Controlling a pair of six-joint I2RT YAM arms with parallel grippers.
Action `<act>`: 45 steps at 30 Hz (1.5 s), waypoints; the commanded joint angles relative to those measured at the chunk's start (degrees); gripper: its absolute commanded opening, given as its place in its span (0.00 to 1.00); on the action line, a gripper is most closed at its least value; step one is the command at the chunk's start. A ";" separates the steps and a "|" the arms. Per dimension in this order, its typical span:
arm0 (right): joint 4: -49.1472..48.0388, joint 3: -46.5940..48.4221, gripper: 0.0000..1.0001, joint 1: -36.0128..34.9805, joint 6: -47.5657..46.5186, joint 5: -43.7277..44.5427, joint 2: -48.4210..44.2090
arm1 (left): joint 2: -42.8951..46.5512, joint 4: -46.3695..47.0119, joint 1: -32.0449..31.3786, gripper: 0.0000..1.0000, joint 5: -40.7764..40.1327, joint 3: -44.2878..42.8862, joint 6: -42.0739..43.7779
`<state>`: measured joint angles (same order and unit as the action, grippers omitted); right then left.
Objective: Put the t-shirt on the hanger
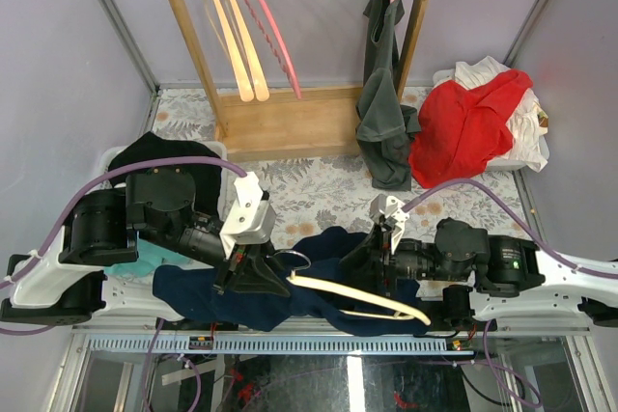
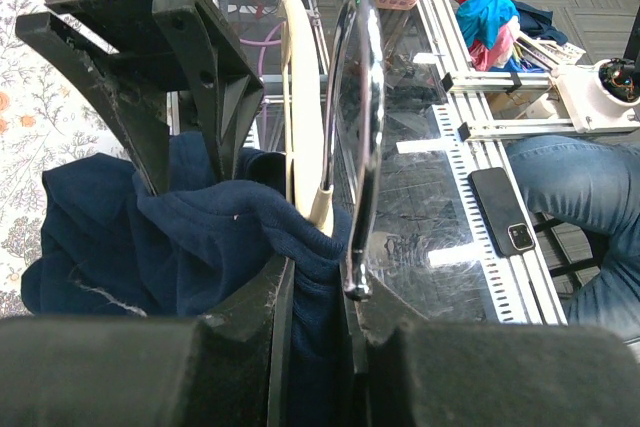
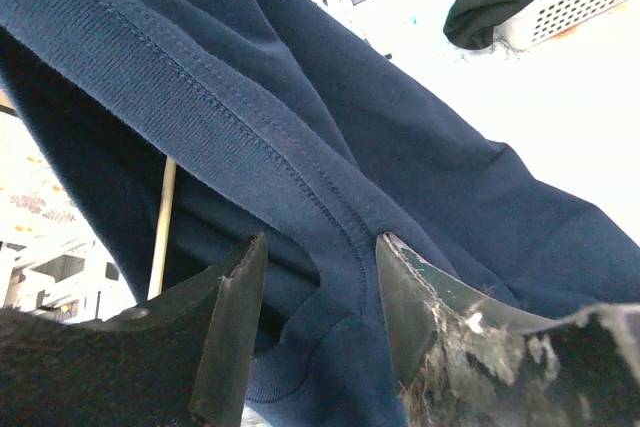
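Note:
The navy t-shirt (image 1: 203,291) is held up bunched above the near table edge between the two arms. The cream hanger (image 1: 357,296) lies across it, one arm pointing right, its metal hook (image 1: 294,259) towards the left gripper. My left gripper (image 1: 246,272) is shut on a fold of the t-shirt (image 2: 200,237). The hanger's neck (image 2: 296,107) and hook (image 2: 356,97) rise just beyond my left gripper (image 2: 315,267). My right gripper (image 1: 365,256) is at the shirt's right side. My right gripper (image 3: 320,257) has its jaws apart, with a ribbed seam of the t-shirt (image 3: 250,117) between them.
A wooden rack (image 1: 290,123) stands at the back with light-wood hangers (image 1: 237,36), a pink hanger (image 1: 275,26) and a grey-green top (image 1: 384,113). A red garment (image 1: 463,127) lies at the back right. A black garment (image 1: 154,151) sits in a white basket at the left.

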<state>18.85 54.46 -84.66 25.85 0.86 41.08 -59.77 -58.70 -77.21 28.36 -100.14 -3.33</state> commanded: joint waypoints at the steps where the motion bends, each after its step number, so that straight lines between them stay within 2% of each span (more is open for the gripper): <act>1: -5.59 -0.46 0.56 -0.23 0.69 -0.30 1.95 | 0.69 6.26 -0.11 0.00 2.39 -0.09 -0.18; 6: -6.53 -1.37 0.64 -0.10 1.04 -1.08 3.23 | 0.94 6.66 -0.17 0.00 1.99 0.69 -0.19; 11: -5.39 -2.01 0.64 0.11 0.98 3.00 3.58 | 1.23 6.93 -0.12 0.00 1.91 1.17 -0.31; 15: -2.13 -2.00 0.60 0.11 0.90 8.90 3.23 | 1.58 7.02 -0.13 0.00 1.73 1.14 -0.37; 25: 1.70 -3.85 0.51 0.20 3.07 16.61 1.67 | 2.03 7.24 -0.08 0.00 0.78 1.55 -0.27; 29: 3.48 -4.48 0.43 0.23 4.08 19.54 -0.79 | 2.41 7.34 -0.13 0.00 0.49 1.91 -0.45; 34: 5.26 -5.17 0.16 0.20 4.91 22.74 -5.28 | 2.73 7.58 -0.12 0.00 0.22 2.18 -0.59; 42: 9.39 -3.98 0.04 0.20 4.93 25.75 -12.26 | 2.61 6.84 -0.13 0.00 -2.67 2.55 -0.55; 45: 10.70 -3.89 0.01 0.20 5.05 25.60 -14.80 | 2.85 6.29 -0.11 0.00 -7.77 2.37 -1.08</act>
<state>27.53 49.41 -84.62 30.46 22.94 28.77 -58.17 -57.34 -77.21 25.23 -97.36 -3.36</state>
